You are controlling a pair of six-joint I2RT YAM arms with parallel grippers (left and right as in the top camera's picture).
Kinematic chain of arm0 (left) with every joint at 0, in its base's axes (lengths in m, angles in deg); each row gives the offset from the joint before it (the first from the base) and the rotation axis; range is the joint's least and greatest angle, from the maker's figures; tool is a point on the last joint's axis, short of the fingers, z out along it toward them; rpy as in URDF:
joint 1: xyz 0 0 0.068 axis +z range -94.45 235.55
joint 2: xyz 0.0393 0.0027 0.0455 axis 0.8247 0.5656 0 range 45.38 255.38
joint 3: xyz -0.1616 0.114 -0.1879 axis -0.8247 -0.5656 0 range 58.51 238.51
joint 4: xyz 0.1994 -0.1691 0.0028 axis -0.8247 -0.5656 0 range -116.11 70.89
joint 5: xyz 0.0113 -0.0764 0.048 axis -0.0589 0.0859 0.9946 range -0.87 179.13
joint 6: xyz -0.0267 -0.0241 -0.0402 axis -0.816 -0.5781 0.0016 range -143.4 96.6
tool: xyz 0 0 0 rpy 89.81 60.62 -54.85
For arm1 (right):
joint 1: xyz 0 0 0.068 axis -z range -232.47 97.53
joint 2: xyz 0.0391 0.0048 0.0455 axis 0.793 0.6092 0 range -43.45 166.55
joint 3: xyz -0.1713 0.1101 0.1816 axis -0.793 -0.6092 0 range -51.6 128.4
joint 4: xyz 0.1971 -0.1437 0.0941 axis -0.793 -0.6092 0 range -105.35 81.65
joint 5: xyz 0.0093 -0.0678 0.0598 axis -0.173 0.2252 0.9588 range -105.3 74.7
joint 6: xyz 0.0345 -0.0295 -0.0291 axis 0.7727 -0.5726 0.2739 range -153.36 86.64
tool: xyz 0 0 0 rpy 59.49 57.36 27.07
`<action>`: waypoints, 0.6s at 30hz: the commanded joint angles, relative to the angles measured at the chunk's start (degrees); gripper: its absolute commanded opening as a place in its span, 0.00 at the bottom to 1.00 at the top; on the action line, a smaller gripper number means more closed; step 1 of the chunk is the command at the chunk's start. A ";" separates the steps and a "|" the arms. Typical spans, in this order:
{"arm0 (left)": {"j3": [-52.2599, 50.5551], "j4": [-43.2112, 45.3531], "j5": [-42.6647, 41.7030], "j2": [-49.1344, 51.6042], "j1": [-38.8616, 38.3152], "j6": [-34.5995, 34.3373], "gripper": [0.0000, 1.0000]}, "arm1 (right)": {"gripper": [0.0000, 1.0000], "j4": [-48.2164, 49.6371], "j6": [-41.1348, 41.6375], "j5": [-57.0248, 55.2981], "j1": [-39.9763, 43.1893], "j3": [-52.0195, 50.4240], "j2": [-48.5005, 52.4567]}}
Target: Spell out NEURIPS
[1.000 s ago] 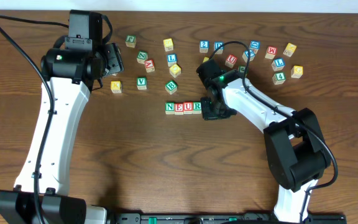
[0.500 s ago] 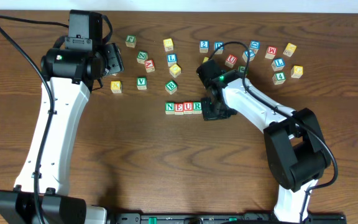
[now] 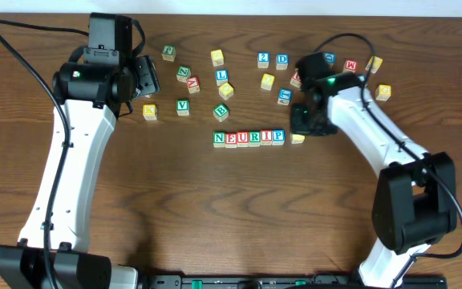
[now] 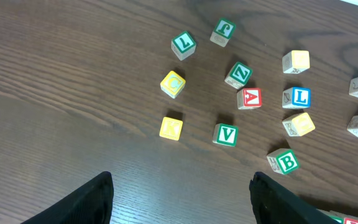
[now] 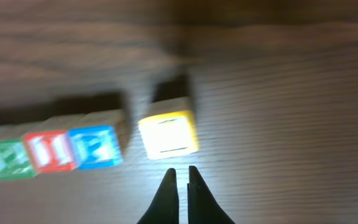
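A row of wooden cubes reads N (image 3: 220,138), E (image 3: 231,138), U (image 3: 242,138), R (image 3: 254,138), I (image 3: 266,137), P (image 3: 278,136) at mid-table. A yellow-faced cube (image 3: 297,138) lies just right of the P with a small gap. In the right wrist view the yellow cube (image 5: 168,135) sits beside the blue P (image 5: 93,147) and red I (image 5: 50,151). My right gripper (image 5: 182,172) is shut and empty, its tips just short of the yellow cube; from overhead, the right gripper (image 3: 303,128) is behind that cube. My left gripper (image 4: 182,183) hangs open over bare wood at the back left.
Loose cubes lie scattered behind the row: a green B (image 3: 221,112), a blue L (image 3: 222,77), a green V (image 3: 183,106), a yellow K (image 3: 149,111), a blue 2 (image 3: 263,59), and several more at the back right. The left wrist view shows the V (image 4: 226,134) and a red A (image 4: 249,98).
The I and P of the row have come into view, and so has a yellow cube at its right end. My right arm has swung right. The left arm has not moved.
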 commanded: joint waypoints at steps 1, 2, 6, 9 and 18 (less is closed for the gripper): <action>0.20 0.00 0.74 0.09 0.28 0.94 0.69 | 0.03 0.17 -0.07 -0.24 2.62 -0.04 1.44; 0.20 -0.02 0.74 0.11 0.28 0.94 0.69 | 0.04 0.17 -0.07 -0.24 3.17 -0.04 1.95; 0.20 -0.04 0.74 0.55 0.28 0.94 0.70 | 0.03 0.17 -0.09 -0.20 4.70 -0.04 4.94; 0.20 -0.04 0.72 1.22 0.28 0.94 0.70 | 0.03 0.17 -0.09 0.22 5.01 -0.07 6.43; 0.20 0.11 0.72 3.19 0.28 -1.05 0.70 | 0.04 1.46 -0.09 1.95 3.61 -0.07 8.20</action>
